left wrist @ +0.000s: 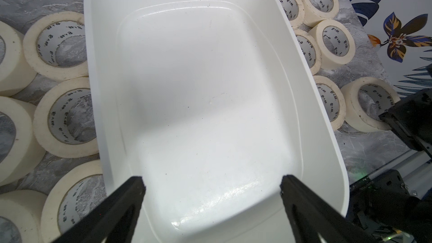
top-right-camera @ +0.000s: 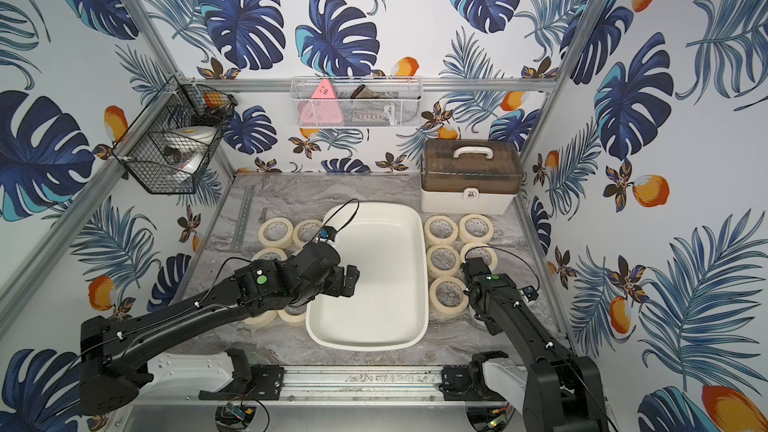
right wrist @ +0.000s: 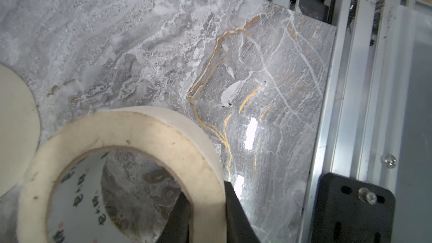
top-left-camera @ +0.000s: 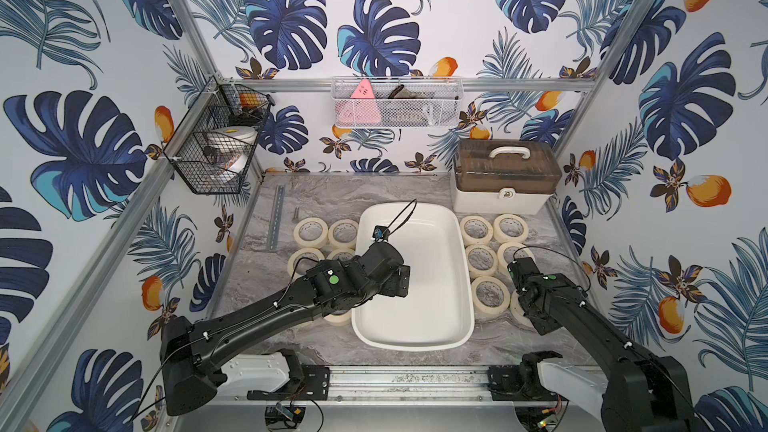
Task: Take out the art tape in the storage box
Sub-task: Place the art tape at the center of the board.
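The storage box (top-left-camera: 419, 284) sits empty in the middle of the bench (right wrist: 140, 43), with art tape (top-left-camera: 476, 229) rolls lined along both its long sides. The left hand (left wrist: 211, 183) hangs spread wide over the box. The right hand (right wrist: 205, 206) pinches one roll's wall, and bare bench runs from it to the edge rail (right wrist: 332, 113). The roll is possibly lifted, but that is hard to tell.

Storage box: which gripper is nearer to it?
Left. The left gripper hangs over the storage box, jaws open; the right gripper sits beside it, jaws shut on an art tape roll.
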`<move>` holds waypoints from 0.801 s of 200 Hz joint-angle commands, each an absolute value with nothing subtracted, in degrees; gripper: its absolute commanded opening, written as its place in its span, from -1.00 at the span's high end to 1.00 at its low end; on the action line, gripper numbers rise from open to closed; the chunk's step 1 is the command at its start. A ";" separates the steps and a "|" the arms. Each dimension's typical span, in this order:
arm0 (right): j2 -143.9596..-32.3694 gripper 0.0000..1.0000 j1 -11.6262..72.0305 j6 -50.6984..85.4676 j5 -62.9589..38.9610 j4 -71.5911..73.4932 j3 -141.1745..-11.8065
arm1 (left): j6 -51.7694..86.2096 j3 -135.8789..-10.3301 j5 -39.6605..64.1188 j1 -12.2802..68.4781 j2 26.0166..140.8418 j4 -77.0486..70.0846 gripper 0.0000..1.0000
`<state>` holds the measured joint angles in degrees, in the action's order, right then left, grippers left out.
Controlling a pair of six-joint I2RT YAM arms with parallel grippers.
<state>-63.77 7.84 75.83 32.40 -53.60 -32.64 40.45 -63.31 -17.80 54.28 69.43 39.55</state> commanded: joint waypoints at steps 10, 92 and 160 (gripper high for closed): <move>-66.26 1.00 7.73 75.21 32.52 -50.57 -33.57 | 40.56 -62.98 -18.47 54.14 68.82 39.37 -0.97; -68.47 0.61 7.47 71.89 30.76 -45.41 -34.06 | 40.52 -62.57 -18.98 54.07 68.38 39.55 -0.97; -68.16 -0.10 6.59 66.89 30.50 -45.77 -36.97 | 39.96 -63.50 -18.63 54.10 69.03 39.63 -0.97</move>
